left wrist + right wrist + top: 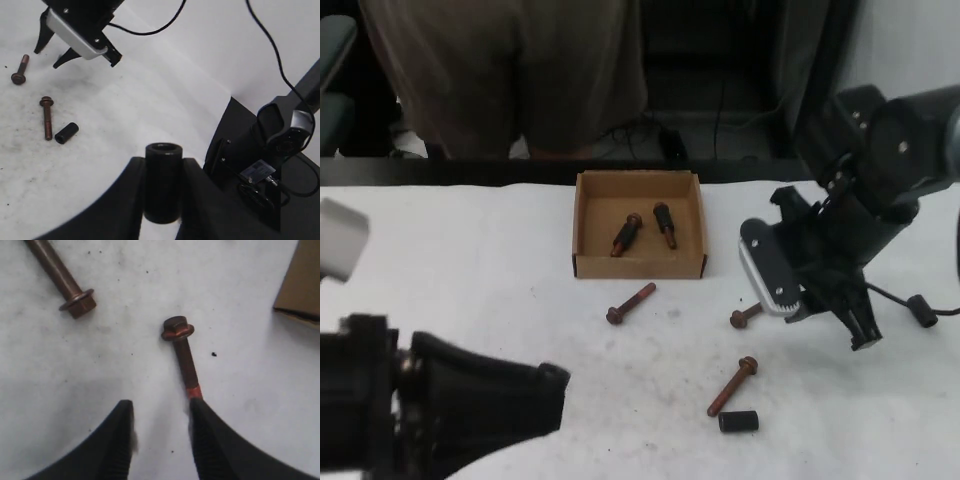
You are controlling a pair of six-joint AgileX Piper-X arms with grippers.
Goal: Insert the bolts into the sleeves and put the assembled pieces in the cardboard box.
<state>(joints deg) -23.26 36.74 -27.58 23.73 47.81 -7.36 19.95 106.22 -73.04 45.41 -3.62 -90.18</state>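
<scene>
Low in frame, the left end effector (163, 167) clenched a black cylindrical sleeve (163, 185); the released right end effector (161, 405) hung off-centre over a rusty flanged bolt (185, 360) mid-frame, which closing might flick away.

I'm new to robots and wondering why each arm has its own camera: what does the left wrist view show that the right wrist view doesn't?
Left wrist view adds: the left pincer shut on a black sleeve, and a loose sleeve lying on the bench. Right wrist view adds: a corner of the cardboard box. Both share: the open right pincer at the tip of one bolt, a second bolt and the white bench cover.
</scene>
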